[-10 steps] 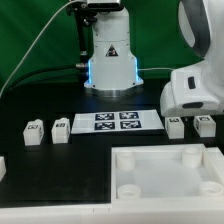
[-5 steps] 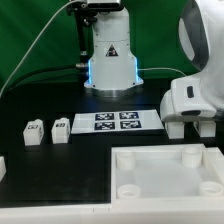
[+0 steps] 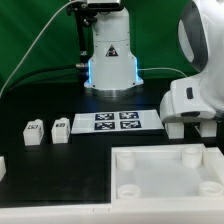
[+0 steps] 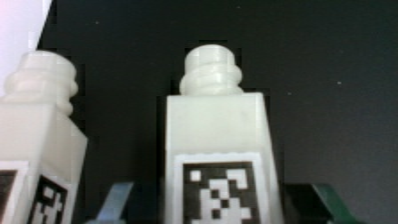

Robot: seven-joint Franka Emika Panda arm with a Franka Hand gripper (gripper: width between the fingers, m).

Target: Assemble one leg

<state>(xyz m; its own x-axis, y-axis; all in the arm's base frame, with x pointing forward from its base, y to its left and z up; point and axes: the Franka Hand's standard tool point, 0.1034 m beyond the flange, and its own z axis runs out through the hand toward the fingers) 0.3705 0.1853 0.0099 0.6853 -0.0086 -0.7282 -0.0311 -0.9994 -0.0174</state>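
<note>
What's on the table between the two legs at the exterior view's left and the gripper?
The marker board lies flat in that stretch, between the legs and the gripper; the exterior view shows it.

Quick headcount: four small white plastic rectangular posts with square black-and-white markers, two on the exterior view's left and two on its right, those partly hidden. One large white square panel, four round sockets showing. One thin flat marker board, four tags.

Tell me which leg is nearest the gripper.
The leg centred between the fingers in the wrist view; its neighbour stands beside, and two legs sit far off.
</note>
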